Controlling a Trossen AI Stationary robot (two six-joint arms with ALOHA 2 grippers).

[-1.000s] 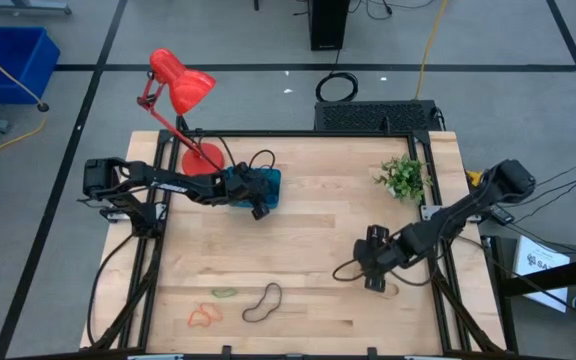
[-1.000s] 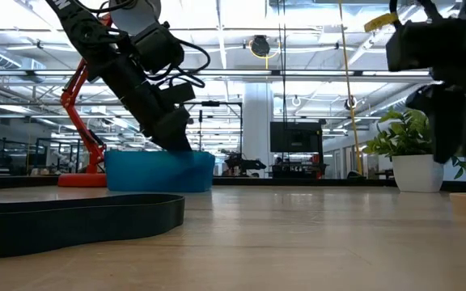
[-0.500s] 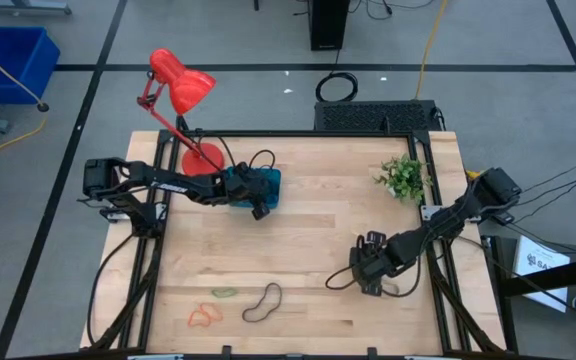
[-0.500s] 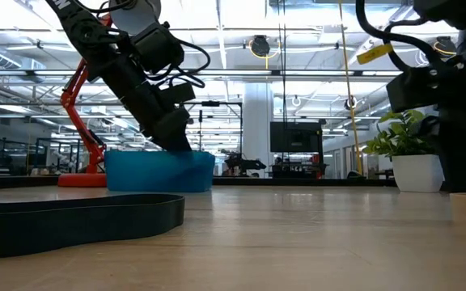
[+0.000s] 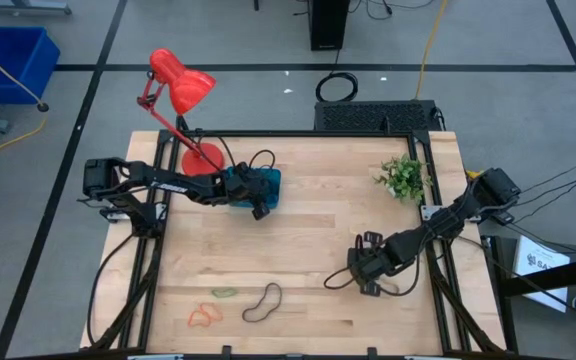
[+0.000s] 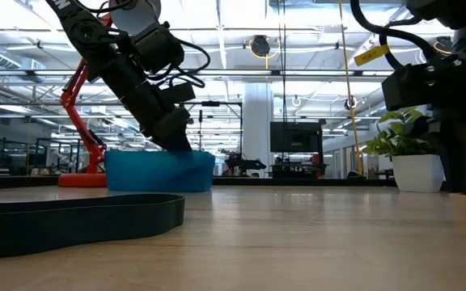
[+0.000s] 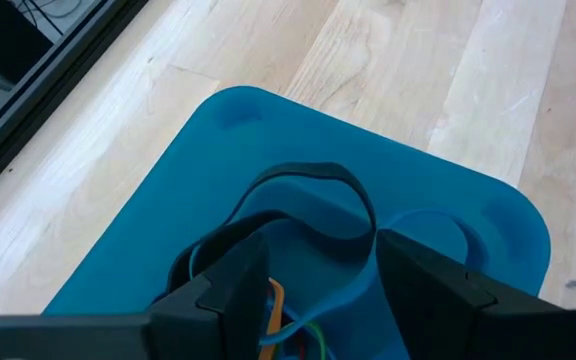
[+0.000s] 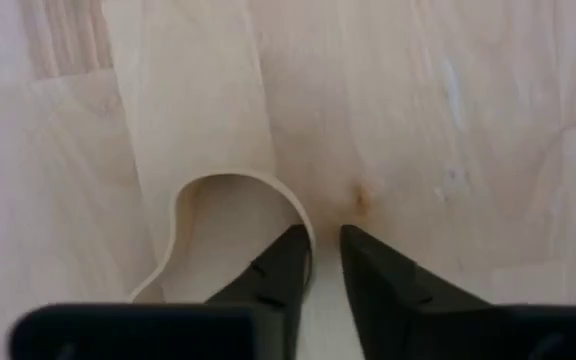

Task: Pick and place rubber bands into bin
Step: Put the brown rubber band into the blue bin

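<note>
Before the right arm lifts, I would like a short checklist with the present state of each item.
1. Right gripper down at the tan rubber band on the wooden table: ok.
2. Band pinched between its fingers: cannot tell; they are nearly together and the band runs to one fingertip.
3. Shallow teal plastic bin already holds bands: ok.
4. Left gripper open over the bin, blocking it: not ok.
5. Black, green and orange bands remain near the front edge: ok.

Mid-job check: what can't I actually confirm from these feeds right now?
- Right hand on the tan rubber band: right wrist view doesn't show whether the band is pinched.
- Bin contents: left hand hides part, left wrist view.
- Band count near front edge: too small, high view.
</note>
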